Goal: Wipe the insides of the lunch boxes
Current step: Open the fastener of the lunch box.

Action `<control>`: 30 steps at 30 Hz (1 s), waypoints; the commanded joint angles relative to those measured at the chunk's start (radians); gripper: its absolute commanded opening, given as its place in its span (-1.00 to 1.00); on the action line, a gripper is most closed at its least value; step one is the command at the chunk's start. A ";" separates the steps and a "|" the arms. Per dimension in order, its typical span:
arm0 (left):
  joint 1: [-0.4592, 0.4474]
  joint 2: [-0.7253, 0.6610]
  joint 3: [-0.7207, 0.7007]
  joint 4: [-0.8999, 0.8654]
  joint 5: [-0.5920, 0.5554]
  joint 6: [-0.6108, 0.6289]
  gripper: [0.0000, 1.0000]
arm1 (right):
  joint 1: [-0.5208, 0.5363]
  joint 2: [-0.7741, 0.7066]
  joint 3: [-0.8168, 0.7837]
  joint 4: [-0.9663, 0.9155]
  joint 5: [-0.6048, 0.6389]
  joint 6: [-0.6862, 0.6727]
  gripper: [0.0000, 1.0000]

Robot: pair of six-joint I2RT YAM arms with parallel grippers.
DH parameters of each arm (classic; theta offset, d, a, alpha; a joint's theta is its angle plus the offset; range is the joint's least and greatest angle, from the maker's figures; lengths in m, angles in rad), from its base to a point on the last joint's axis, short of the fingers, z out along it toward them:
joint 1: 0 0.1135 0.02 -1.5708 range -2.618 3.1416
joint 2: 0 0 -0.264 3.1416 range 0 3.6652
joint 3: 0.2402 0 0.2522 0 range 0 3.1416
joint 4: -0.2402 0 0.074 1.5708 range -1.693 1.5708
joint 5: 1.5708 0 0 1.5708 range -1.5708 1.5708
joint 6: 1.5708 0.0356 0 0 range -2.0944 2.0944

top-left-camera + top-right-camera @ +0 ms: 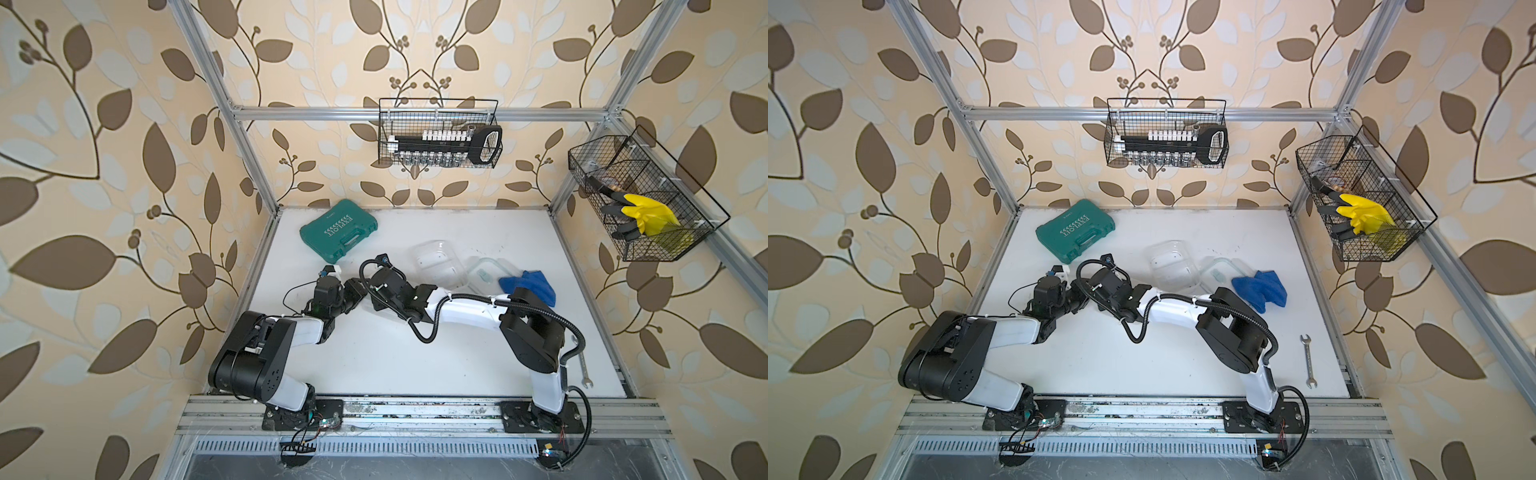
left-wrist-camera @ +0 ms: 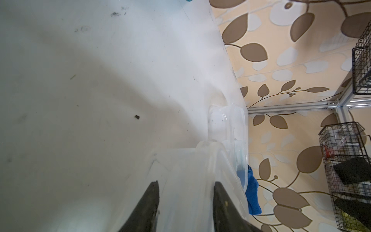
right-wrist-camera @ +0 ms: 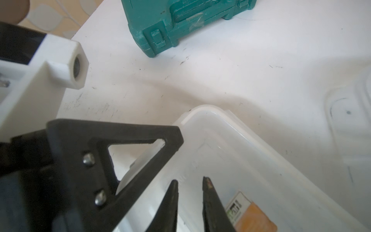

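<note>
Both top views look steeply down from high above the front rail, taking in the whole bench [image 1: 415, 365] and both arms. The left wrist camera sits close behind the left pincer [image 2: 186, 182], facing along the bench toward the blue cloth [image 2: 253, 190]. The right wrist camera, close behind the right pincer [image 3: 190, 179], faces the green case [image 3: 180, 24]. Both wrist views share the lunch box [image 3: 207, 107].

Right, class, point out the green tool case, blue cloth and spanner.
green tool case [image 1: 338, 230]: in a top view, on its lid.
blue cloth [image 1: 535, 280]: in a top view, on a fold.
spanner [image 1: 1308, 360]: in a top view, on its shaft.
</note>
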 commanded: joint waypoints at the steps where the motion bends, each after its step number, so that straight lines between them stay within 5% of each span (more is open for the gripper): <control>1: 0.015 0.065 -0.030 -0.149 -0.082 -0.051 -0.28 | 0.044 0.081 -0.097 -0.364 -0.074 0.028 -0.55; 6: 0.014 0.083 -0.041 -0.092 -0.073 -0.107 -0.26 | 0.068 0.127 -0.084 -0.389 -0.057 0.034 -0.62; 12: 0.015 0.112 -0.066 0.005 -0.075 -0.131 -0.96 | 0.084 0.133 -0.140 -0.373 -0.047 0.073 -0.73; 16: 0.015 0.080 -0.055 -0.067 -0.106 -0.061 -1.00 | 0.092 0.144 -0.159 -0.375 -0.040 0.070 -0.81; 24: 0.014 -0.213 0.017 -0.547 -0.338 0.217 -1.00 | 0.095 0.185 -0.196 -0.364 -0.066 0.067 -0.93; 30: 0.015 -0.264 0.046 -0.640 -0.375 0.301 -1.00 | 0.094 0.196 -0.188 -0.359 -0.086 0.052 -0.94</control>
